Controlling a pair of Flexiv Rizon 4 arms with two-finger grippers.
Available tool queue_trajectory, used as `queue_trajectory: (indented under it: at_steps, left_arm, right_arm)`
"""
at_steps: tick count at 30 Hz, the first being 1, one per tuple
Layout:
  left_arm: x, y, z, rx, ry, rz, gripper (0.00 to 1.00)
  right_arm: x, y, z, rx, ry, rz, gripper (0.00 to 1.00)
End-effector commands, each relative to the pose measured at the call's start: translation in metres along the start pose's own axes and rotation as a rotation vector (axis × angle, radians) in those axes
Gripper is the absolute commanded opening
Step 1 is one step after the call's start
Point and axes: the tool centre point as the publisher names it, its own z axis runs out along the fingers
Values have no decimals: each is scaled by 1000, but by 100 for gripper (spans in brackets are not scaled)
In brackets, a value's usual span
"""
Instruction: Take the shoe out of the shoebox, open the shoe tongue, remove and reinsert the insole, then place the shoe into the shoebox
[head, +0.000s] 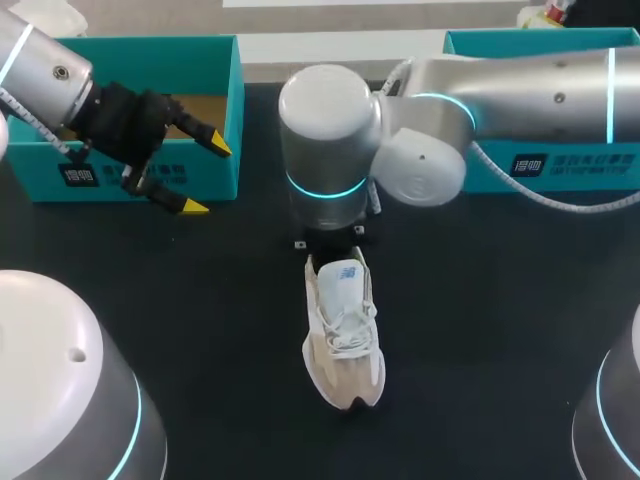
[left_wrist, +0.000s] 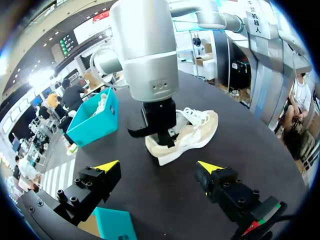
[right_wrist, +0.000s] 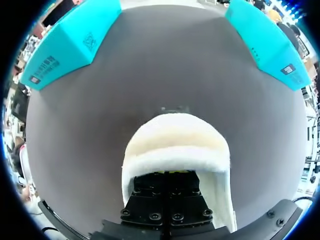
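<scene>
Head: high, looking down. Left wrist: low, side-on. Right wrist: close above shoe (head: 345, 340) — shared by all.

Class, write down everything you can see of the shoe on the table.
The shoe is a cream and beige trainer with white laces, a thick pale sole, a blue mark near the tongue and a fleecy-looking collar. It stands upright on its sole on the black table, outside the left shoebox and the right shoebox, toe toward the robot's side. The right gripper sits inside its heel opening; its hold is hidden. Nothing else touches it.
</scene>
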Motion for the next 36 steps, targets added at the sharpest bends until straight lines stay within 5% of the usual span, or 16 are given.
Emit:
queue_trajectory:
  at_steps: [1, 12, 22, 28, 29, 30, 31, 32, 36]
  left_arm:
    - [0, 0, 0, -2, 3, 0, 100]
    - [0, 0, 0, -2, 3, 0, 100]
    - [0, 0, 0, -2, 3, 0, 100]
    - [0, 0, 0, -2, 3, 0, 100]
    - [0, 0, 0, -2, 3, 0, 100]
    - [0, 0, 0, -2, 3, 0, 100]
    - [0, 0, 0, -2, 3, 0, 100]
    - [0, 0, 0, -2, 3, 0, 100]
    - [0, 0, 0, -2, 3, 0, 100]
  right_arm:
    - [6, -4, 11, 24, -33, -14, 0]
    - [-7, -6, -31, 63, -35, -20, 0]
    - [-12, -34, -53, 258, 43, -186, 0]
    - [-18, -46, -53, 308, 71, -202, 0]
    - [-19, -47, -52, 313, 68, -197, 13]
    - [-21, -47, -51, 315, 58, -194, 44]
    - [-22, -47, -50, 318, 53, -194, 94]
    - [-22, -47, -49, 318, 47, -192, 100]
    - [-23, -47, -45, 317, 50, -185, 100]
